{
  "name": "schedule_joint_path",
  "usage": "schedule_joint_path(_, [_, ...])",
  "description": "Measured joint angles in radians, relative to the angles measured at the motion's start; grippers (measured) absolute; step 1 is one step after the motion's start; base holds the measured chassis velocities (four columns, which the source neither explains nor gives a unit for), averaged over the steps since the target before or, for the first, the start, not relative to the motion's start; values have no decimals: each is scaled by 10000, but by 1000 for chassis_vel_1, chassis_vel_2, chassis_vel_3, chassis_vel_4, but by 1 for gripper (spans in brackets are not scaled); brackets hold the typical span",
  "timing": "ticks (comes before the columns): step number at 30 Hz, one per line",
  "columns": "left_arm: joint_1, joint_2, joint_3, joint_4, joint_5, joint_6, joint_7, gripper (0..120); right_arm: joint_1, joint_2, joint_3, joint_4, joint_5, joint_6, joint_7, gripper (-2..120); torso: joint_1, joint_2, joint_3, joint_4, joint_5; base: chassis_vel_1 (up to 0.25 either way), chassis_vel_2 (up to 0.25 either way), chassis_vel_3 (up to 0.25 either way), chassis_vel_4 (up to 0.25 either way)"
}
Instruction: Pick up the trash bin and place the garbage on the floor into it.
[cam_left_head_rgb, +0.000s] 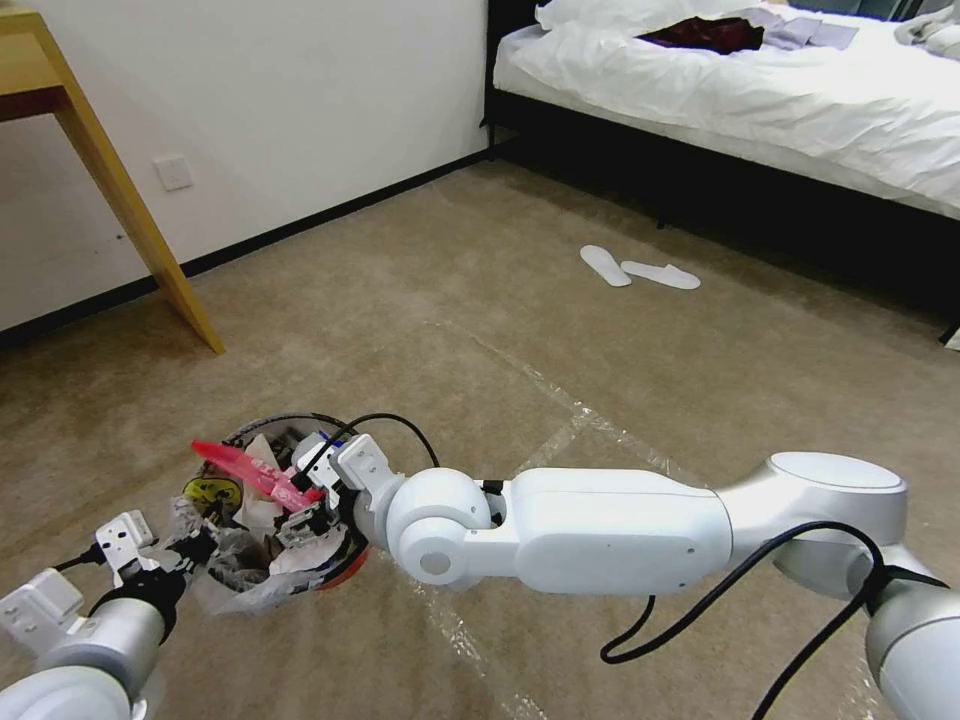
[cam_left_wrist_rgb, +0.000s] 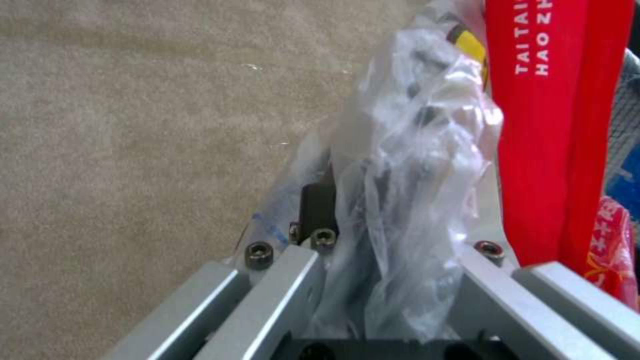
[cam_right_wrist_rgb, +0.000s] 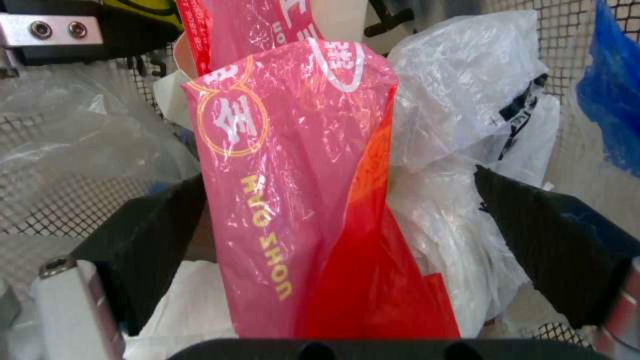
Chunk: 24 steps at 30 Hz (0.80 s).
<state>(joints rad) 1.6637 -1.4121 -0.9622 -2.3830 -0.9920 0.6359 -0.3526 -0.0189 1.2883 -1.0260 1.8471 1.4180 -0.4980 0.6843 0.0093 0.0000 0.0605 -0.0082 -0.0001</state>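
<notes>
The trash bin (cam_left_head_rgb: 262, 520) sits low over the carpet (cam_left_head_rgb: 480, 340), just off the foot of the yellow worktop leg (cam_left_head_rgb: 150, 230), mouth upward. Left gripper (cam_left_head_rgb: 190, 545) is clamped on the bin's near rim, pinching the crinkled clear liner (cam_left_wrist_rgb: 407, 165) between its fingers. Right gripper (cam_left_head_rgb: 305, 505) is down inside the bin's mouth; its black pads (cam_right_wrist_rgb: 160, 235) stand apart on either side of a long red-pink wrapper (cam_right_wrist_rgb: 293, 200), not squeezing it as far as I can tell. That wrapper lies with its long axis across the bin, the far end poking out over the rim on the side away from the right arm, tilted slightly up; the near end rests between the pads. Under it: crumpled white tissue and clear plastic (cam_right_wrist_rgb: 467, 115), already packed in. Bin looks fairly full. No loose litter on the carpet around the bin; only a pair of white slippers (cam_left_head_rgb: 640, 270) well away, near the bed (cam_left_head_rgb: 760, 90). Judgement: pickup mostly done, this wrapper being let go; whether litter remains elsewhere I can't tell.
</notes>
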Motion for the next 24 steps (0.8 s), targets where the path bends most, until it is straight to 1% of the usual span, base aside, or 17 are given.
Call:
schedule_joint_path(12, [-79,-30,64,84,70,-10,17,1,21,2,711,165,-31,66,-15,100,1,0,0,0,0,0,0,0,0])
schedule_joint_path(18, [-114,0,54,189,120,-12,-1,1,68,-26,1539,454,-66,122,-81,100,1,0,0,0,0,0,0,0,0])
schedule_joint_path(24, [-137,3,79,174,114,-12,-19,1,141,-22,1635,506,1,124,-90,100,0,0,0,0,0,0,0,0,0])
